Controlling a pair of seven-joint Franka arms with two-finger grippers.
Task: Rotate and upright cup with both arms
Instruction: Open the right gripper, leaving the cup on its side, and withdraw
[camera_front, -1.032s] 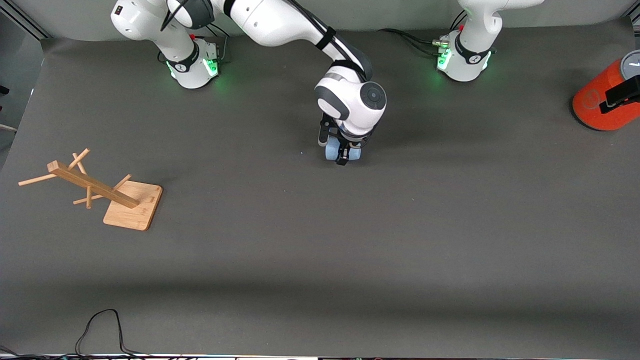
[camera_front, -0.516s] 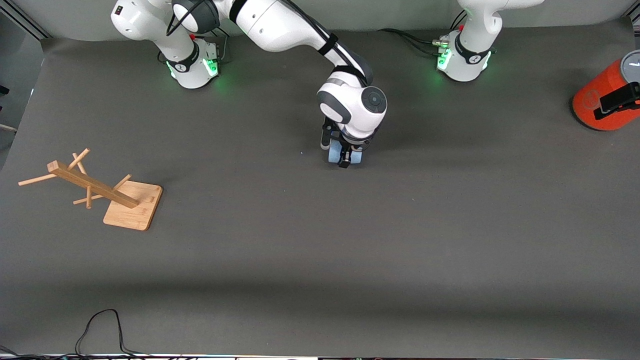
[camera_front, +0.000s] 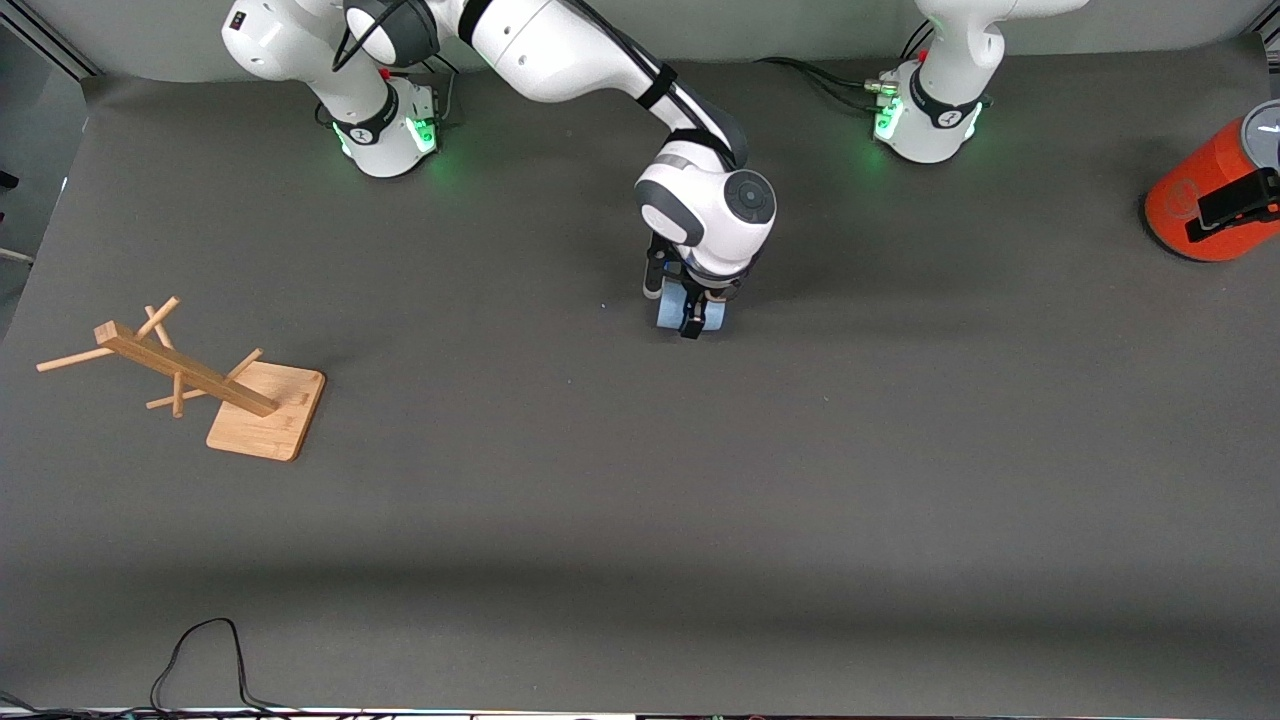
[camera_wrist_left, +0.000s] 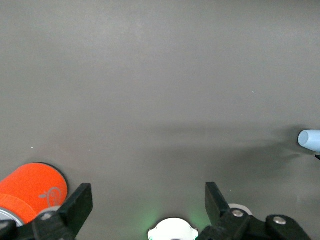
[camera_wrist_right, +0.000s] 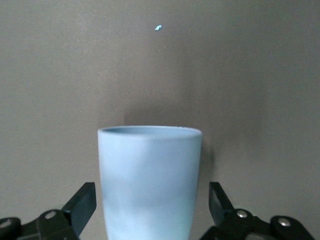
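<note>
Right gripper (camera_wrist_right: 150, 205) fingers have spread off the cup (camera_wrist_right: 149, 180); left gripper (camera_wrist_left: 147, 202) fingers still spread.

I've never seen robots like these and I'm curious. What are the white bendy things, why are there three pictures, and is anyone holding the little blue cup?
The white bendy things are two robot arms fixed to a grey table. One picture looks down from a high camera facing them. The other two come from small cameras on each arm's wrist.

Each arm ends in a black two-finger tool. The right tool is down at the blue cup in the middle of the table. Its fingers stand open on either side of the cup with gaps showing, so the cup is not held. It lies on its side.

The left tool is open too, waiting up over the orange can at its end of the table. A wooden rack stands at the other end, and a black cable lies at the edge nearest the high camera.
</note>
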